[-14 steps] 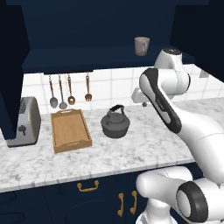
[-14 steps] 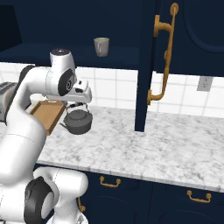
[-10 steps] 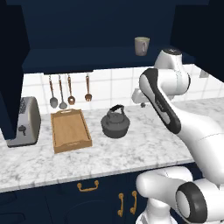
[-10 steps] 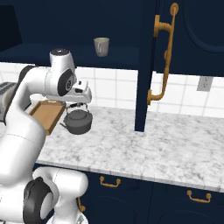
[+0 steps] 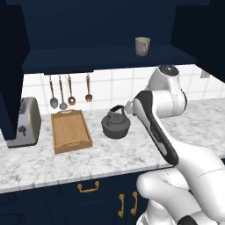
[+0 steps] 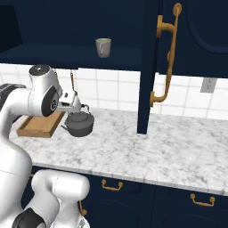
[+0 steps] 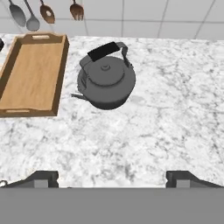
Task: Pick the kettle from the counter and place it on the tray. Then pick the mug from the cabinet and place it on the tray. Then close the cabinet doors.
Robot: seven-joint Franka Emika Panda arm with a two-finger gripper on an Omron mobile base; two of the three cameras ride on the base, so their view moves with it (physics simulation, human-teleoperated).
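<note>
Cabinet [image 5: 110, 59]: dark navy, on the wall above the tabletop, with a navy shelf running across it.
Cabinet doors [image 6: 191, 58]: both stand open; in the right base view one tall panelled door juts out over the tabletop, its curved brass handle facing me.
Tabletop [image 5: 88, 160]: long white-and-grey marbled stone, backed by a white tiled wall, with navy lower cabinets and brass pulls under its front edge.
Toaster [image 5: 24, 123]: silver, at the left end of the tabletop, just beside the tray.
Tray [image 5: 70, 131]: light-brown wood with a raised rim and cut-out handle ends, lying flat towards the back edge of the tabletop, nothing on it.
Kettle [image 7: 106, 81]: squat, dark grey, upright on the tabletop just to the right of the tray and apart from it; lid knob on top, black arched handle over it, short spout pointing towards the front edge on the tray's side.
Utensils [image 5: 70, 90]: spoons and a fork hang on the tiled wall above the tray's back edge.
Mug [image 5: 142, 45]: small, grey-beige, upright on the cabinet shelf, above and to the right of the kettle.
End effector [image 7: 112, 177]: spread wide and holding nothing, poised above the tabletop nearer the front edge than the kettle; both dark fingertips [image 7: 43, 177] are clear of the kettle.
</note>
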